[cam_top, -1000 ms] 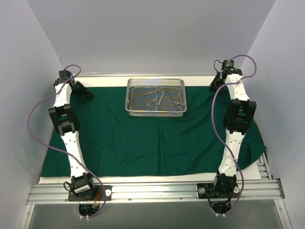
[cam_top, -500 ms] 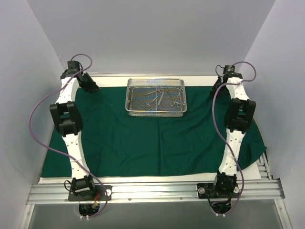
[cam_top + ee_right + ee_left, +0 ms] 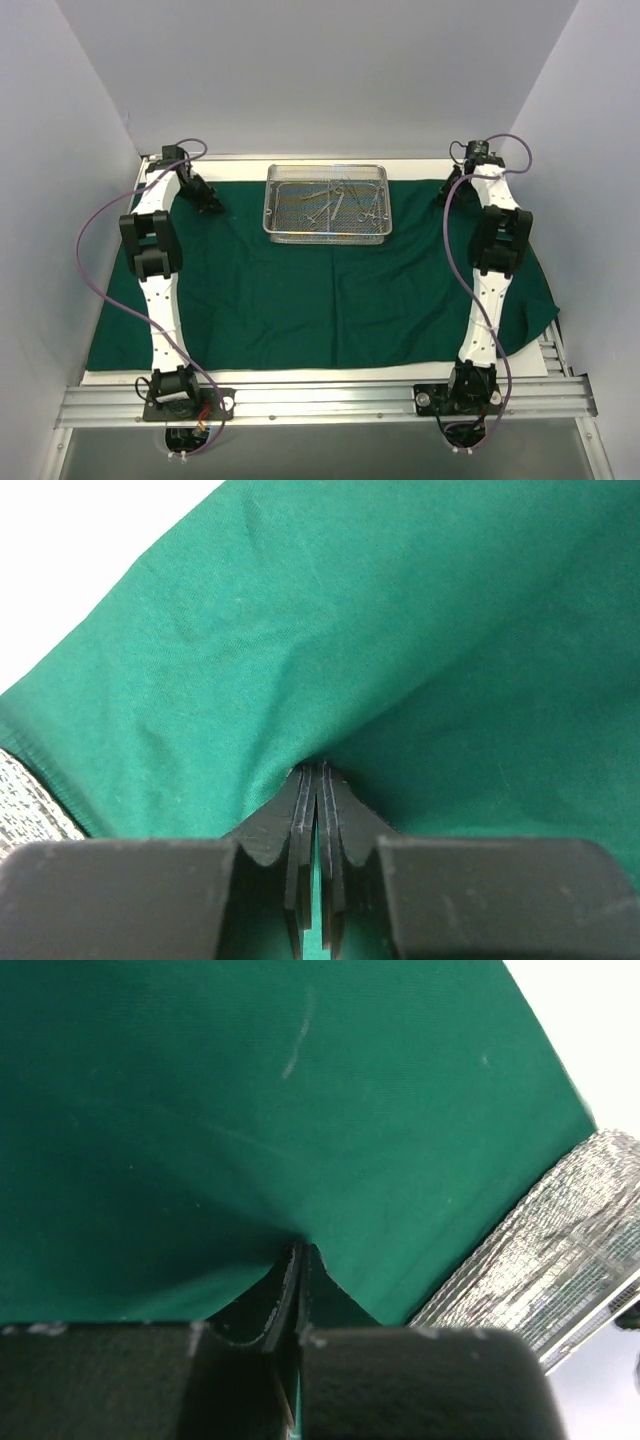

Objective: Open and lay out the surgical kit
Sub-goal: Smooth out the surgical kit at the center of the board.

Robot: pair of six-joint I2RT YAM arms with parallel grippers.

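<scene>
1. The cloth (image 3: 300, 300) lies opened out over most of the bench (image 3: 300, 375). A white strip of bench shows along its near edge.
2. The tray (image 3: 326, 236) stands on the cloth at the far middle, its long side across the bench, between the two arms.
3. The instruments (image 3: 335, 205) lie inside the tray in a loose cluster. Ring handles show on some; the rest are too small to tell apart.
4. The left end effector (image 3: 208, 203) is down on the cloth near its far left corner, left of the tray and apart from it.
5. In the left wrist view its fingers (image 3: 285, 1295) are pressed together and pinch a small pucker of cloth at the tips. The tray's mesh wall shows at the right of that view.
6. The right end effector (image 3: 444, 196) is down on the cloth near its far right corner, right of the tray and apart from it.
7. In the right wrist view its fingers (image 3: 300, 825) are pressed together with a fold of cloth gathered and pinched at the tips. A hemmed cloth edge and a bit of mesh sit at lower left.
8. The cloth's right edge is uneven and bulges outward beside the right arm.
</scene>
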